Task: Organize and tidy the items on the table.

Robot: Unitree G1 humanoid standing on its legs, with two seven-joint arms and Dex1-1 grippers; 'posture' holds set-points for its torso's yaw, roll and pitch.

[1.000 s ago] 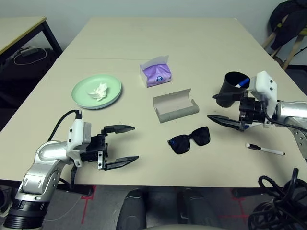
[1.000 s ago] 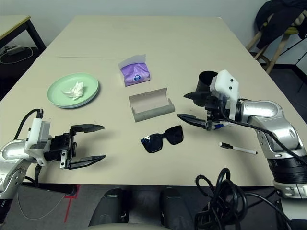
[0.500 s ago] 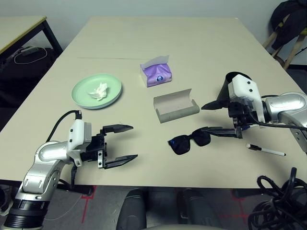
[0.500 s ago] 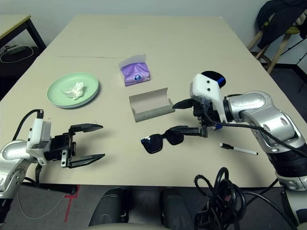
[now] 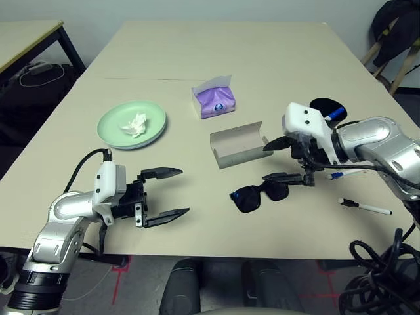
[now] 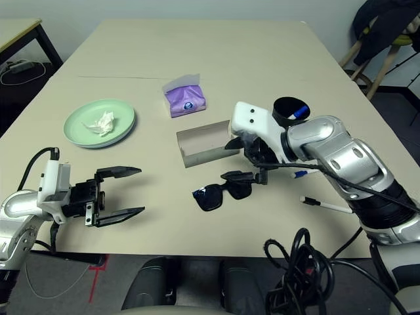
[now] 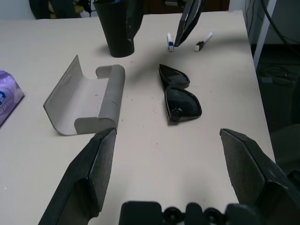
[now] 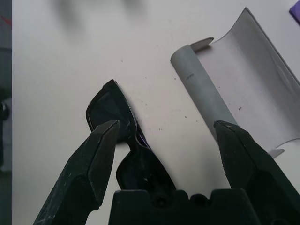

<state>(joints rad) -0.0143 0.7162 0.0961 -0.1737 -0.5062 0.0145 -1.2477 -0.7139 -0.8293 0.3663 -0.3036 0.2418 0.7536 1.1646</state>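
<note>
Right wrist view: right gripper [image 8: 161,154] spread wide, empty, one finger over the sunglasses [image 8: 126,150], the other toward the case [image 8: 234,101].
Left gripper [image 5: 161,193]: released, empty, hovering near the table [image 5: 197,59] edge.
Sunglasses: at 5 o'clock of the open case.
Risk: closing now could pinch one lens or bump the case; the glasses may skid.
Cup [image 6: 289,108]: at 3 o'clock of the case; the arm could bump it.

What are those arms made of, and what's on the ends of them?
Both arms are rounded silver metal segments with black joints. Each wrist carries a white boxy block, and beyond it a black tool, the left tool and right tool, with two flat tapering fingers. A black cable loops from the left wrist.
</note>
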